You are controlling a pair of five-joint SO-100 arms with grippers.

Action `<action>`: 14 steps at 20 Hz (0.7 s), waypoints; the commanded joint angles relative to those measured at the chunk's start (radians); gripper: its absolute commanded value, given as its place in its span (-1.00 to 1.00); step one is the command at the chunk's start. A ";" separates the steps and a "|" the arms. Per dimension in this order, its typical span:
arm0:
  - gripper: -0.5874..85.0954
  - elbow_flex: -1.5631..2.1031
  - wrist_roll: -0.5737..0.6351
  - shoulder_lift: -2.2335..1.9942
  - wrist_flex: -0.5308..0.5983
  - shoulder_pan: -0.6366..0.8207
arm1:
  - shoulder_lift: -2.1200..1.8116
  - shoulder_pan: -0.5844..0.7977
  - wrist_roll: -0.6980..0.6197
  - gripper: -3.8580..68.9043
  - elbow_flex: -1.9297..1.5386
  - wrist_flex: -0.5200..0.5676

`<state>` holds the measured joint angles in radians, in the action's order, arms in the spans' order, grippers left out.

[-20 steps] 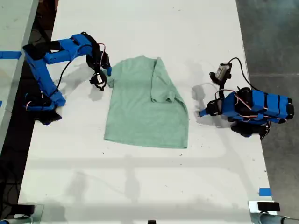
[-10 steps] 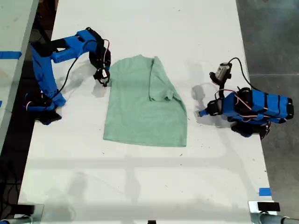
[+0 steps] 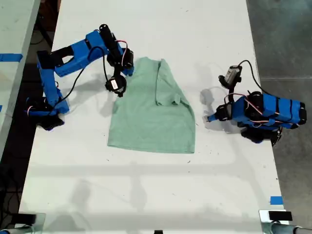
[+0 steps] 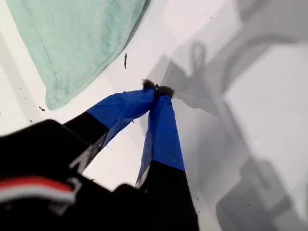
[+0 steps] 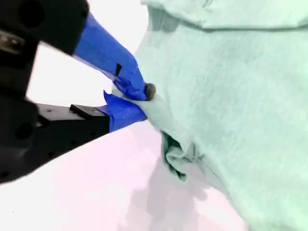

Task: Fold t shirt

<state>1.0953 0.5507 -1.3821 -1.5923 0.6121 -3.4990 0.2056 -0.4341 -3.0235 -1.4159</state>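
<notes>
Robotics lab; white table (image 3: 146,195), blue tape marks (image 3: 276,200)

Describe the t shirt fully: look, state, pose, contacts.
The t shirt is pale mint-green, plain, thin soft cloth, lying mostly flat on the white table. The sleeve on the exterior view's right is folded inward over the body. On the exterior view's left, my second gripper pinches the edge near the shoulder, bunching and lifting it. My first gripper is shut, off the cloth.
</notes>
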 commanded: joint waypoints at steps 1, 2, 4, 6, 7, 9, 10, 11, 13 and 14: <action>-0.99 -0.086 -0.087 -0.046 0.037 -0.087 | -0.009 -0.011 -0.005 -0.87 -0.011 -0.003; -0.99 -0.091 -0.114 -0.046 0.058 -0.115 | -0.009 -0.011 -0.005 -0.87 -0.011 -0.003; -0.99 -0.092 -0.160 -0.040 0.107 -0.161 | -0.009 -0.011 -0.005 -0.87 -0.011 -0.003; -0.99 -0.092 -0.198 0.000 0.161 -0.193 | -0.009 -0.011 -0.005 -0.87 -0.011 -0.003; -0.99 -0.092 -0.213 0.035 0.187 -0.199 | -0.009 -0.011 -0.005 -0.87 -0.011 -0.003; -0.95 -0.092 -0.238 0.110 0.238 -0.202 | -0.009 -0.012 -0.005 -0.87 -0.011 -0.003; -0.80 -0.092 -0.247 0.144 0.267 -0.209 | -0.009 -0.012 -0.005 -0.87 -0.011 -0.003; -0.68 -0.092 -0.256 0.175 0.291 -0.213 | -0.009 -0.014 -0.005 -0.87 -0.011 -0.003; -0.66 -0.094 -0.253 0.210 0.316 -0.219 | -0.009 -0.014 -0.006 -0.87 -0.011 -0.003; -0.66 -0.094 -0.255 0.212 0.316 -0.219 | -0.009 -0.014 -0.008 -0.87 -0.011 -0.003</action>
<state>1.0677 0.3083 -1.1490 -1.2931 0.4142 -3.4990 0.1994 -0.4341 -3.0235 -1.4159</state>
